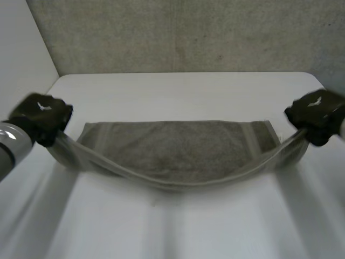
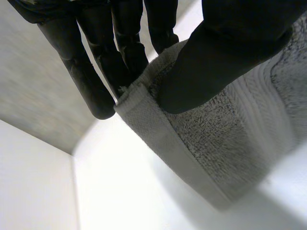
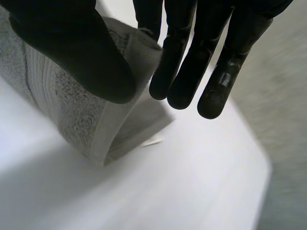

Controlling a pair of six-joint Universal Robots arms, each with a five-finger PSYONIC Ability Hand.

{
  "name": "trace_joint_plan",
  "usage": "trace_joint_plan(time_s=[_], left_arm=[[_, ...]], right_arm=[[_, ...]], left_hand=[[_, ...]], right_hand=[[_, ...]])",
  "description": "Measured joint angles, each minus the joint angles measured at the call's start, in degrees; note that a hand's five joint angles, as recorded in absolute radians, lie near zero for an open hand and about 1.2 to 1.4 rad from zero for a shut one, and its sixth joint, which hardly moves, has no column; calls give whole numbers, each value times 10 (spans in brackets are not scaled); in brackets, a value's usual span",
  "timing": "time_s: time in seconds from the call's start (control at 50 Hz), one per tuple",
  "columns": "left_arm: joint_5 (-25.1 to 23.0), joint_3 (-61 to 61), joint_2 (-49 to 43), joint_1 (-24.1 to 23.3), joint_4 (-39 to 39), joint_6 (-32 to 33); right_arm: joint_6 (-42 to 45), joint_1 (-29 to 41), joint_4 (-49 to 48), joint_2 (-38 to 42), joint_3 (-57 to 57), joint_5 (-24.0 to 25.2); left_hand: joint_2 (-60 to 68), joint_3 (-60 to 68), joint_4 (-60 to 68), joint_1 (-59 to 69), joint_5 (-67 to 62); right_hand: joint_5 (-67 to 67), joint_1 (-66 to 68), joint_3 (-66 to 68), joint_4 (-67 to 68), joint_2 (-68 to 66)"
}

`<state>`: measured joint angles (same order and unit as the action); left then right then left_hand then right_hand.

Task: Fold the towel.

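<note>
Nubbly grey terry-cloth towel (image 1: 178,148) on a smooth white table (image 1: 183,91).

Left robot hand (image 1: 40,116) — matte black, white marking; silver-grey forearm (image 1: 12,141).

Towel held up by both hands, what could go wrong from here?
1. The left hand and right hand each only pinch a near corner of the towel between thumb and fingers; a corner could slip free.
2. The near edge sags between the hands, so it may land bowed and wrinkled.
3. The far part lies loose on the table and could drag along, skewing the fold.
</note>
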<state>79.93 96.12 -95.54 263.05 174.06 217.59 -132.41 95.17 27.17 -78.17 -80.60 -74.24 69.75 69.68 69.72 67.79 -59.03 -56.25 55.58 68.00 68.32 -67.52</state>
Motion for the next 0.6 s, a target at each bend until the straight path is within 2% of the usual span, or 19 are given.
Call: trace_joint_plan(time_s=[0.1,0.22,0.3,0.48,0.6], left_arm=[[3,-43,-109,-1,2,11],[9,-127,-201,-6,4,8],[20,-213,-247,-12,6,6],[47,-510,-368,-26,9,1],[49,-539,-407,-30,9,2]], right_arm=[[9,30,-1,104,39,-55],[19,58,-18,184,112,-104],[9,70,-53,218,184,-118],[-41,87,-177,282,368,-152],[-39,89,-183,322,377,-156]], left_hand=[[0,0,0,1,0],[0,0,0,3,0],[0,0,0,3,0],[0,0,0,3,0],[0,0,0,3,0]], right_hand=[[-1,0,0,0,0],[-2,0,0,0,0],[-2,0,0,0,0],[-2,0,1,0,0],[-2,0,1,0,0]])
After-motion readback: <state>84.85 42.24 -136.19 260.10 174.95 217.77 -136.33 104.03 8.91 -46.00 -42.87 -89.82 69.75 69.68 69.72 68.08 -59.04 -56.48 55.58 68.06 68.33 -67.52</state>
